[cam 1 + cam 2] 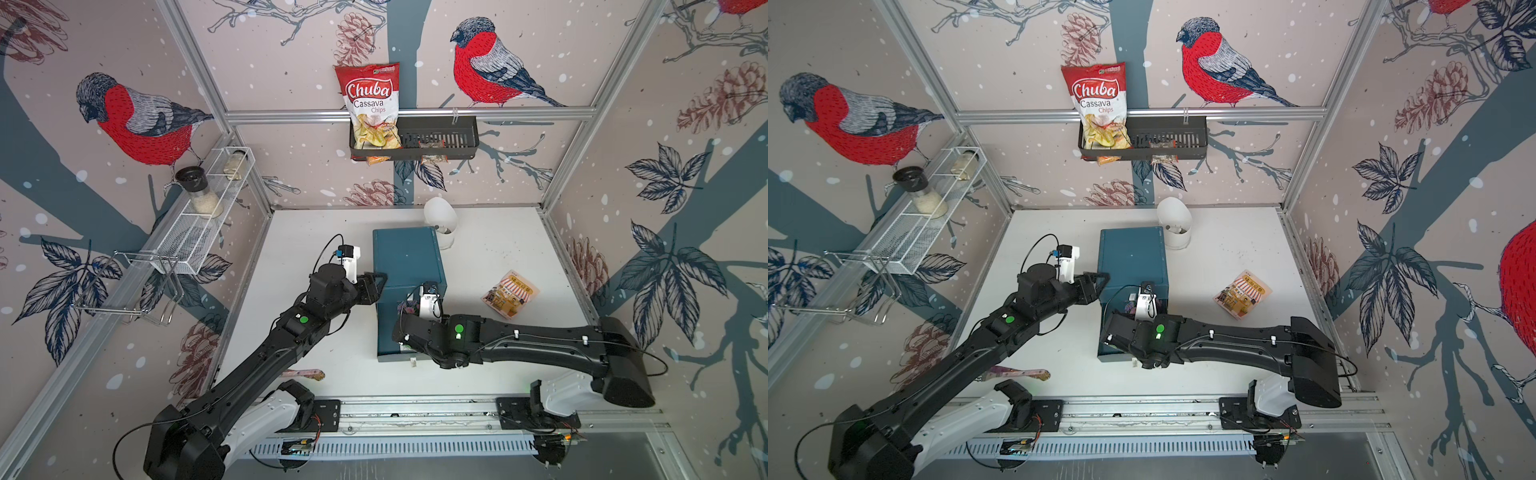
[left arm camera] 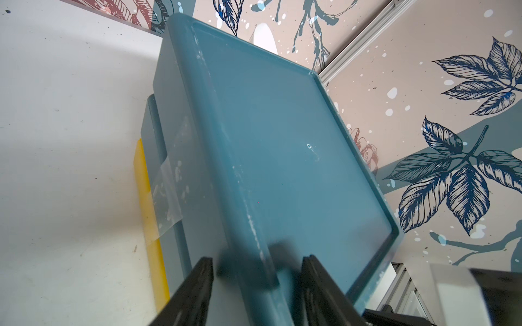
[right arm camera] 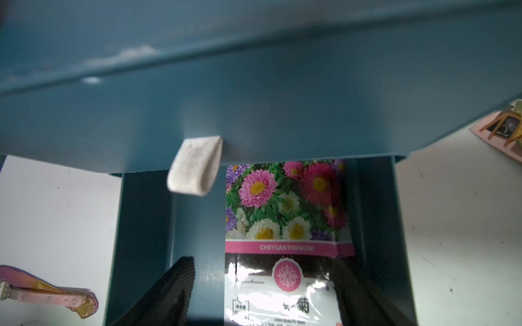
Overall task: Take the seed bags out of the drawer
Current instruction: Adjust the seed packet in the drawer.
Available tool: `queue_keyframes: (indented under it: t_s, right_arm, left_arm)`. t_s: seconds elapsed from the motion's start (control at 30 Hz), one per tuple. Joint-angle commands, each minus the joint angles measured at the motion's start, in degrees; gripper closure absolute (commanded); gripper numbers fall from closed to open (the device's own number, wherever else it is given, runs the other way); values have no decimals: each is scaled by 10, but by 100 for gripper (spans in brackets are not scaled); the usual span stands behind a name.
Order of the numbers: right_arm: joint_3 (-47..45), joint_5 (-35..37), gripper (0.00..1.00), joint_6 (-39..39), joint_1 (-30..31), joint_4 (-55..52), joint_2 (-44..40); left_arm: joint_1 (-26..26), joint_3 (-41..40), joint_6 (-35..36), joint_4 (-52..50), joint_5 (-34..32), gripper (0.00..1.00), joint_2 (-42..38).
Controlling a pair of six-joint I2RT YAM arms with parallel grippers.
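A teal drawer box [image 1: 405,253] stands mid-table with its lower drawer [image 3: 197,220] pulled out toward the front. In the drawer lies a seed bag with purple-pink flowers [image 3: 285,214]. My right gripper [image 3: 262,271] hovers over it, open, one finger on each side of the bag. In both top views the right wrist hides most of that bag. An orange-yellow seed bag [image 1: 510,294] [image 1: 1242,294] lies flat on the table, right of the box. My left gripper [image 2: 257,262] [image 1: 376,284] is part open around the box's upper left edge.
A white tab [image 3: 195,166] hangs from the box front above the open drawer. A white domed object [image 1: 440,220] stands behind the box. A pink clip [image 1: 303,374] lies front left. A wall basket [image 1: 457,137] holds the Chuba chips bag [image 1: 370,104].
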Motion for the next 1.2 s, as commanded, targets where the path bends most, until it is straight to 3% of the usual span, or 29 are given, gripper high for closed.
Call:
queue_keyframes:
  t_s: [0.0,0.23,0.63,0.93,1.17]
  right_arm:
    - [10,-17,18,-21,-10,18,28]
    - [45,-5,18,9,-15,-32,103]
    - [43,-46,25,3,-11,45,128]
    - [-1,38,24,33,13,43,37]
    - [-98,18,24,19,-15,124,-43]
  left_arm:
    - [1,-1,25,-80,3,46,1]
    - [2,-4,33,-86,2,47,-4]
    - [2,-6,34,-85,9,47,-5]
    - [2,-3,39,-82,2,48,3]
    - [2,5,44,-82,-6,49,14]
